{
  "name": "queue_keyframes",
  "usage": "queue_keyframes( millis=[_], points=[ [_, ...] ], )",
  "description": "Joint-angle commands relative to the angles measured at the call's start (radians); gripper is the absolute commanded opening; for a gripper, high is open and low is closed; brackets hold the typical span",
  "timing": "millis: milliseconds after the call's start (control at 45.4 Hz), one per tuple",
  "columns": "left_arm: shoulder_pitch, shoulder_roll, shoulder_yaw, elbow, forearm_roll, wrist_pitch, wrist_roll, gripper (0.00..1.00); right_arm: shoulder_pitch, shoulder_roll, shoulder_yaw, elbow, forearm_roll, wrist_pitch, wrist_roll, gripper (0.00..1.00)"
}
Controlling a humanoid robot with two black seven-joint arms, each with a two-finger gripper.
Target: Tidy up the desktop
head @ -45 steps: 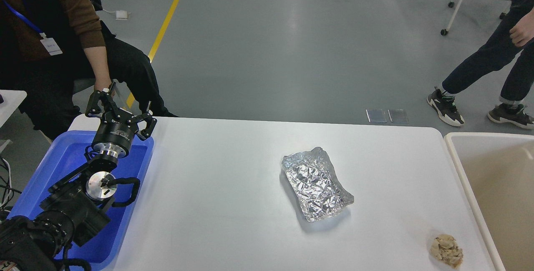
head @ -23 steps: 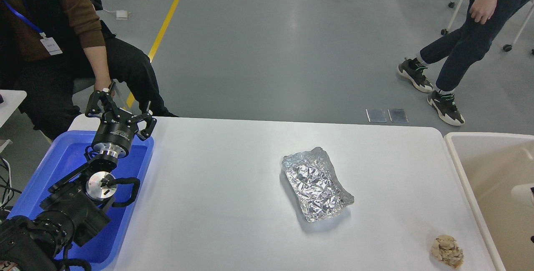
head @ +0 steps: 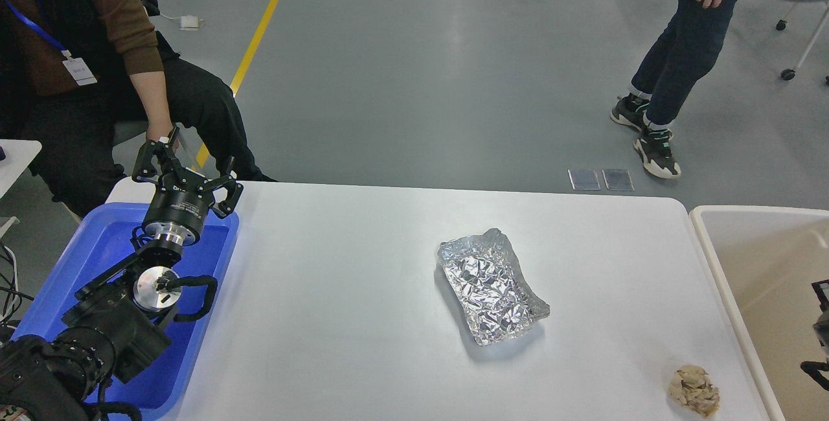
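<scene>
The white desktop (head: 350,291) carries a crumpled silver foil tray (head: 491,285) right of its middle and a crumpled tan paper ball (head: 694,390) near its front right corner. My left gripper (head: 188,163) is open and empty, raised over the far end of the blue tray (head: 97,246), well left of the foil. A small black part of my right arm (head: 819,333) shows at the right edge over the beige tub (head: 758,265). Its fingers cannot be told apart.
The blue tray lies along the desk's left edge under my left arm. The beige tub stands against the right edge. A seated person (head: 78,65) is close behind the left corner. Another person (head: 686,39) stands on the floor at the far right.
The person at the right has walked further back. A black part of my right arm has come into view at the right edge over the tub. My left arm has not moved.
</scene>
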Motion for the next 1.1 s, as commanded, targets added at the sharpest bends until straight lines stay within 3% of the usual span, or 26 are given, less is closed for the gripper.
queue_keyframes(
  millis=[0, 242, 485, 661, 838, 948, 1080],
  points=[
    [0.0, 0.0, 0.0, 0.0, 0.0, 0.0, 0.0, 1.0, 0.043, 0.015, 0.005, 0.0, 0.0, -0.014, 0.0, 1.0],
    [0.0, 0.0, 0.0, 0.0, 0.0, 0.0, 0.0, 1.0, 0.13, 0.049, 0.043, -0.002, 0.011, -0.023, 0.005, 1.0],
    [-0.001, 0.0, 0.0, 0.0, 0.0, 0.0, 0.0, 1.0, 0.334, 0.042, 0.313, 0.001, 0.017, -0.007, 0.002, 1.0],
    [0.0, 0.0, 0.0, 0.0, 0.0, 0.0, 0.0, 1.0, 0.481, -0.011, 0.539, 0.001, 0.017, 0.108, -0.003, 1.0],
    [0.0, 0.0, 0.0, 0.0, 0.0, 0.0, 0.0, 1.0, 0.606, -0.044, 0.594, 0.021, 0.019, 0.184, -0.001, 1.0],
    [0.0, 0.0, 0.0, 0.0, 0.0, 0.0, 0.0, 1.0, 0.624, -0.063, 0.652, 0.069, 0.019, 0.28, 0.005, 1.0],
    [0.0, 0.0, 0.0, 0.0, 0.0, 0.0, 0.0, 1.0, 0.624, -0.064, 0.766, 0.139, 0.019, 0.314, 0.006, 1.0]
  ],
)
